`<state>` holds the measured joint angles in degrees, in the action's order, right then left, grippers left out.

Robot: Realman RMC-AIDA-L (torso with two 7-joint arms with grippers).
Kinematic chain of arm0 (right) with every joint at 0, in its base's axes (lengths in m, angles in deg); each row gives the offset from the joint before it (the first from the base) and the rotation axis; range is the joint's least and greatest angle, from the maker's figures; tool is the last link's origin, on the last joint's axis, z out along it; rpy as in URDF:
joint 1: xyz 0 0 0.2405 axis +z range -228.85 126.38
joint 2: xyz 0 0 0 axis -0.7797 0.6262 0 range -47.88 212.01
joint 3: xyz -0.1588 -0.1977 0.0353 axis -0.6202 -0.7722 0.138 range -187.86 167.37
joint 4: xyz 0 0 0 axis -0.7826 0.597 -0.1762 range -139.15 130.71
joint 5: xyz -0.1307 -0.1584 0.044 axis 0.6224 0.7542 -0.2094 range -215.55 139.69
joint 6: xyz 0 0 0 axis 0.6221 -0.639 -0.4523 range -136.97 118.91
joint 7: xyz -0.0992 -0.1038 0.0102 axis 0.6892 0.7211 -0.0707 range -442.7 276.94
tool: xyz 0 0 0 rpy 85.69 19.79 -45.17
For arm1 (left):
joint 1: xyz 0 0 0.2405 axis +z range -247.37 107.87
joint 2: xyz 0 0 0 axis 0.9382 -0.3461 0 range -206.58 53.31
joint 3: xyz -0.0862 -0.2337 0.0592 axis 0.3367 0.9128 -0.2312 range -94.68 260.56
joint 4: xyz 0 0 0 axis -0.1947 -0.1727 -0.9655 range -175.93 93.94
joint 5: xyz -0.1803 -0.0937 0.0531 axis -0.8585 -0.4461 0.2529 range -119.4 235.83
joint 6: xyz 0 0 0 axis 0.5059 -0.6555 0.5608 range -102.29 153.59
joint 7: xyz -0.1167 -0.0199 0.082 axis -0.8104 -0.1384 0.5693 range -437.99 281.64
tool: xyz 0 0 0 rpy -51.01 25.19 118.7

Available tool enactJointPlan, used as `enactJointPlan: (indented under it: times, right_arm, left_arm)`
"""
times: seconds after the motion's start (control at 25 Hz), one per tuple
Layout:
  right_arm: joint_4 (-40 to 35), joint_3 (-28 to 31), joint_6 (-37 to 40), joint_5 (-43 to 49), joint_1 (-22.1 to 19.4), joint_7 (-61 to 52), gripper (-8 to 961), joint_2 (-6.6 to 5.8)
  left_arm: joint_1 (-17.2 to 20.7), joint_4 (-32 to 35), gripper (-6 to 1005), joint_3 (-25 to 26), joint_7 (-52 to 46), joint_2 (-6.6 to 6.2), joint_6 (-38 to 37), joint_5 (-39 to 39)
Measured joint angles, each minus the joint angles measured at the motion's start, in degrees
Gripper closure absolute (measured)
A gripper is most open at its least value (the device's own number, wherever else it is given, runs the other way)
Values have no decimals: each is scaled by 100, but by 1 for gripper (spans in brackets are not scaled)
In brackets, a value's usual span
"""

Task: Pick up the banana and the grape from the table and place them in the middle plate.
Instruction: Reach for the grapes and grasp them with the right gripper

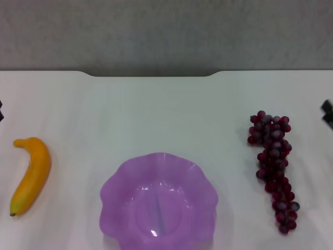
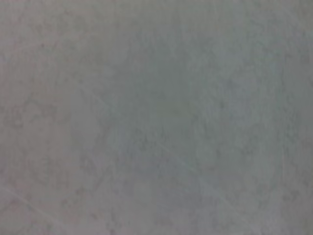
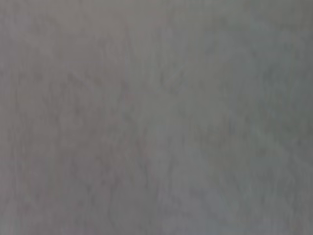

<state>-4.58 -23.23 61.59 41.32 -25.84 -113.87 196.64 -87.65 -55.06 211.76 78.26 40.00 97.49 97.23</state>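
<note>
Only a dark sliver of the left claw (image 1: 1, 110) showed at the head view's left edge, and a sliver of the right claw (image 1: 327, 113) at its right edge; whether either was apart or together could not be told. Both wrist views showed only a blank grey surface. The banana (image 1: 32, 174) lay on the desk (image 1: 156, 112) just nearer than the left claw. The grape (image 1: 273, 169) lay inward of and nearer than the right claw. Between the two fruits, touching neither, sat the plate (image 1: 159, 202), holding nothing.
</note>
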Motion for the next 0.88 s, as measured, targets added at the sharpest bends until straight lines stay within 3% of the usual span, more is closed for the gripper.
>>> enactJointPlan:
  times: [0.32, 0.88]
  right_arm:
    - [-611, -227, -472, 1451, 221, -1573, 193, -20]
    - [-1208, -241, -925, 2297, 434, -2631, 188, -23]
  left_arm:
    - [-20, 0, 96, -50, 1, 0, 7, 57]
    - [-22, 4, 97, -50, -51, 3, 129, 82]
